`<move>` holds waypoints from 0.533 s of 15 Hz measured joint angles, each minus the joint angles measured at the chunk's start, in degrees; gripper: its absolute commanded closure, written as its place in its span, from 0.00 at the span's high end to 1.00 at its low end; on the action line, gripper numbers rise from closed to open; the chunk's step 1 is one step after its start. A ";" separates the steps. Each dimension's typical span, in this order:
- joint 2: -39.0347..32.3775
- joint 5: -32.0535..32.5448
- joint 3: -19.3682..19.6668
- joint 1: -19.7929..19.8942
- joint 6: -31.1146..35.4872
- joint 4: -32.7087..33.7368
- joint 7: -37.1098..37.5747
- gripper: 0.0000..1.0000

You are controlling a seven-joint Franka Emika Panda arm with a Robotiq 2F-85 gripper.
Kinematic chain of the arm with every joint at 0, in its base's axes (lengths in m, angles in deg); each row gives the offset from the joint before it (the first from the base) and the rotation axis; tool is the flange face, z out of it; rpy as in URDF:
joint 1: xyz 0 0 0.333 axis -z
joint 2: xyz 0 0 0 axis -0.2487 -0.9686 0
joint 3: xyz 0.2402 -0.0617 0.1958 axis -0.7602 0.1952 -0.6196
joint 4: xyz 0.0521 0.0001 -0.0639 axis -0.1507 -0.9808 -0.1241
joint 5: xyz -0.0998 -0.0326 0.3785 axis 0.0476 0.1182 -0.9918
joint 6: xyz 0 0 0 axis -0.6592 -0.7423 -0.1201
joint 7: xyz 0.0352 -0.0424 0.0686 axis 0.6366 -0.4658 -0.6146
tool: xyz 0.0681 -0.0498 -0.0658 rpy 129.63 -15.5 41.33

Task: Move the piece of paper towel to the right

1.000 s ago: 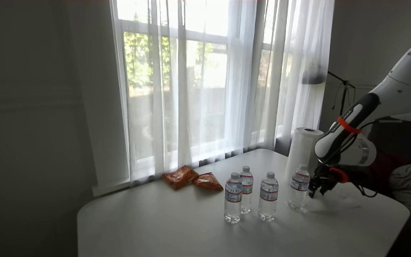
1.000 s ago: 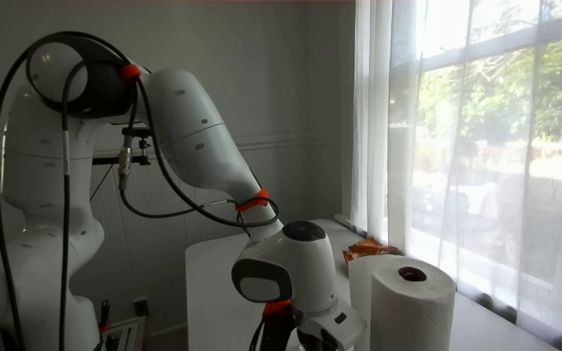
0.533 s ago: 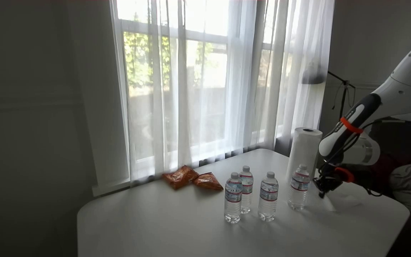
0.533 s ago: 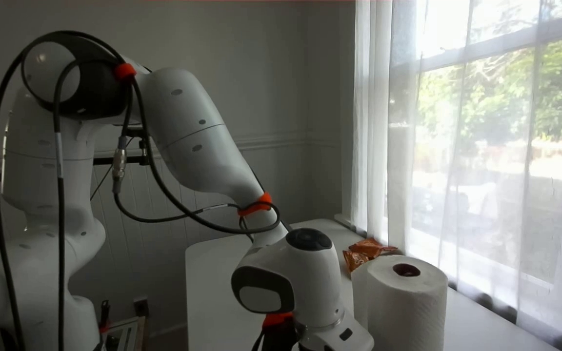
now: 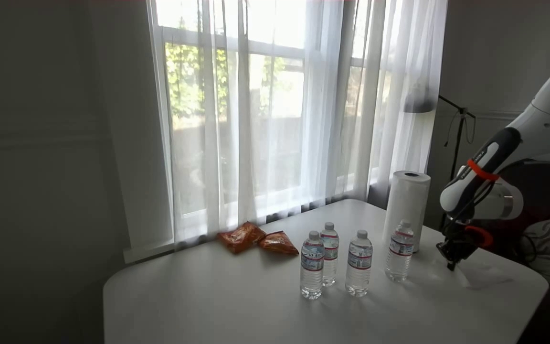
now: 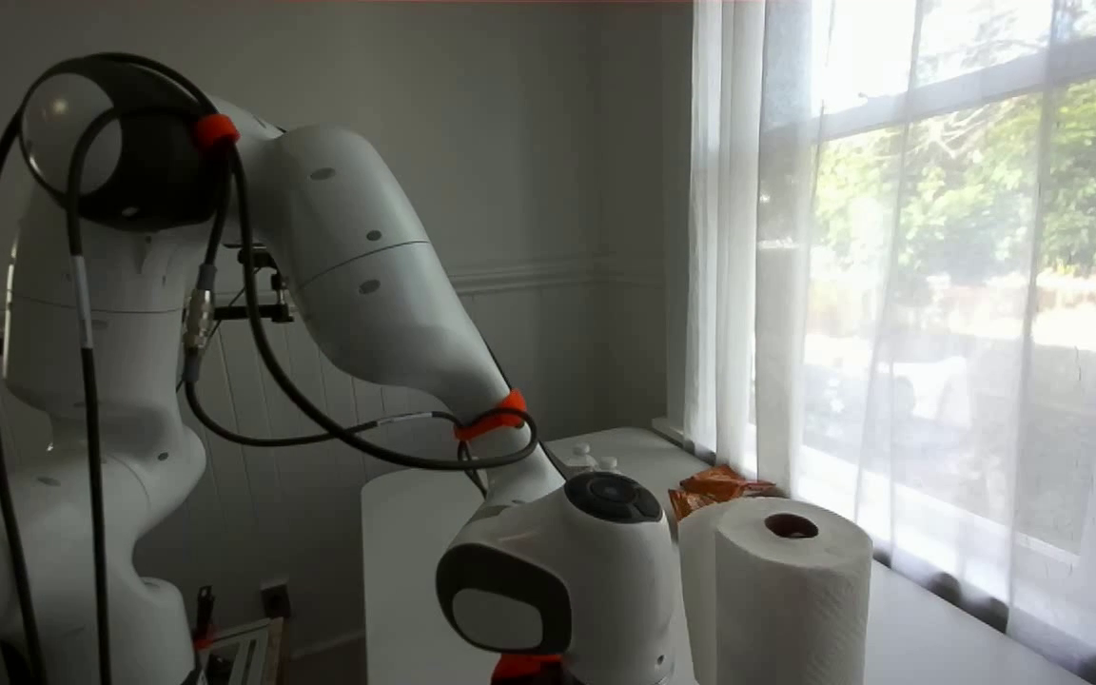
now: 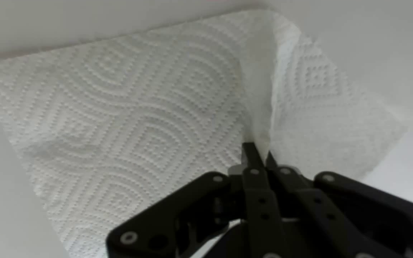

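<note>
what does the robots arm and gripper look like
The arm is white and rounded, with black cables, orange bands and a dark panel bearing small pale lettering. The gripper is black and angular, with slim fingers and round grey screw heads.

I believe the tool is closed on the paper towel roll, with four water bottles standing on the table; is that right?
Not quite: as the wrist view shows, the tool is closed on the piece of paper towel, not the paper towel roll. Four water bottles do stand on the table.
</note>
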 measured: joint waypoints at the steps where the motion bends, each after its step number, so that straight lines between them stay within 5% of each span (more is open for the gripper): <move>1: -0.03 1.57 1.00 -0.11 -0.21 0.00 0.82 0.00; 8: 0.67 16.51 11.69 -2.41 -0.19 0.71 11.52 0.00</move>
